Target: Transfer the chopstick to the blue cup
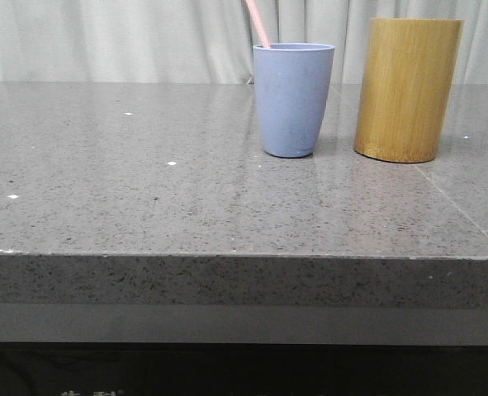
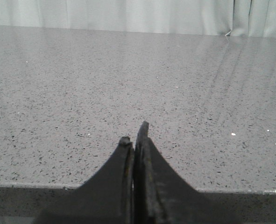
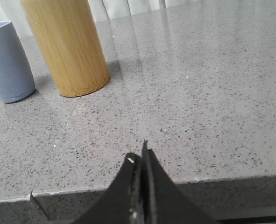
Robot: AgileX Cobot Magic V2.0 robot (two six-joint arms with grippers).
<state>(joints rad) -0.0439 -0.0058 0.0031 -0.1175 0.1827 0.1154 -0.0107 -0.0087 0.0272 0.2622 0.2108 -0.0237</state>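
The blue cup (image 1: 293, 99) stands upright on the grey stone table, right of centre. A pale pink chopstick (image 1: 258, 22) leans out of its mouth toward the upper left; only a part just above the rim shows. In the right wrist view the blue cup (image 3: 7, 63) shows beside the bamboo cylinder, with no chopstick in sight there. My left gripper (image 2: 135, 135) is shut and empty, hovering near the table's front edge over bare stone. My right gripper (image 3: 138, 154) is also shut and empty, near the front edge, well back from both containers. Neither gripper appears in the front view.
A taller yellow-brown bamboo cylinder (image 1: 407, 89) stands just right of the blue cup, also seen as the bamboo cylinder (image 3: 65, 44) from the right wrist. The grey table (image 1: 144, 181) ends in a front edge (image 1: 227, 256). A white curtain hangs behind.
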